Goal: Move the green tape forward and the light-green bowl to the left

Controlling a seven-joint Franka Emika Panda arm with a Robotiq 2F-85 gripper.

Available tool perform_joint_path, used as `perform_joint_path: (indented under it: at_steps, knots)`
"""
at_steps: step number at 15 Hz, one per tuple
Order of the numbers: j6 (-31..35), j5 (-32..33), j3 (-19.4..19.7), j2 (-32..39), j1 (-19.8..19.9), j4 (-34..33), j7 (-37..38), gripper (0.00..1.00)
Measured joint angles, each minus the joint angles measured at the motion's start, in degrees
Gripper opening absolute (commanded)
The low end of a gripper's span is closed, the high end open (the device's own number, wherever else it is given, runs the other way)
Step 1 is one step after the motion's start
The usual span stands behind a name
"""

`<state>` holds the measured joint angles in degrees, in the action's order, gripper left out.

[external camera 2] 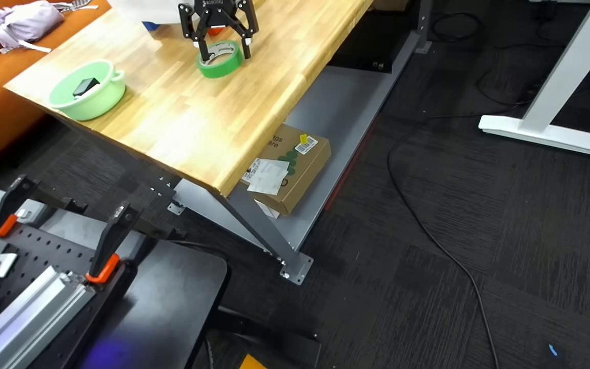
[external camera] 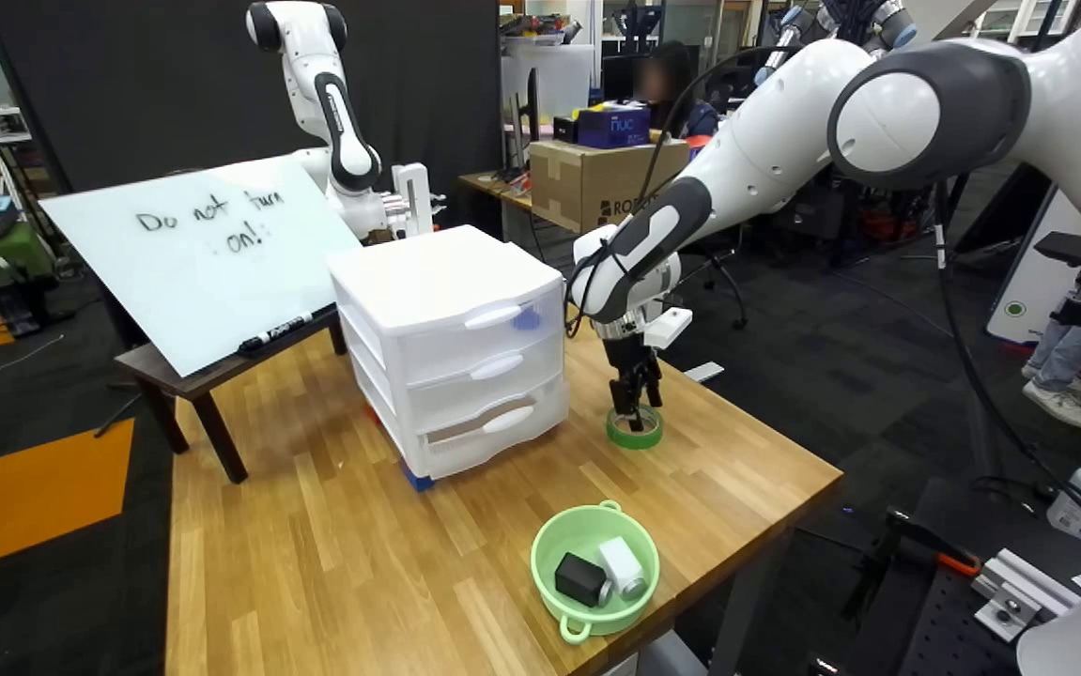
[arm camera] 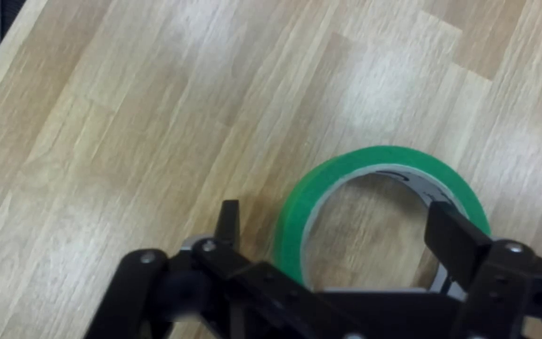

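The green tape [external camera: 635, 439] lies flat on the wooden table, and it also shows in an exterior view [external camera 2: 222, 69] and in the wrist view [arm camera: 294, 223]. My gripper [external camera 2: 226, 52] is open and points down over the tape. In the wrist view my gripper [arm camera: 334, 212] has one finger inside the ring's open centre and the other outside it, apart from the tape's left side. The near part of the ring is hidden by the gripper. The light-green bowl [external camera: 559, 533] stands near a table corner with a black and a white object in it; it also shows in an exterior view [external camera 2: 101, 104].
A white drawer unit [external camera: 488, 394] stands on the table beside the tape. A whiteboard [external camera: 211, 253] leans on a small dark stand [external camera: 207, 404] at the far left. A table edge [external camera: 737, 554] runs near the bowl and tape. Another robot arm [external camera: 338, 122] stands behind.
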<state>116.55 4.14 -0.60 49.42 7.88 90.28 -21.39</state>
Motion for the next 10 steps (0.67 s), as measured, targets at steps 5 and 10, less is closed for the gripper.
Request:
perform_joint_path:
  at_steps: [5,10]
  knots:
    - [0.0,0.0,0.0,0.0,0.0,0.0,0.0,1.0]
    - [0.0,0.0,0.12,0.58,0.03,-0.13,0.13,1.0]
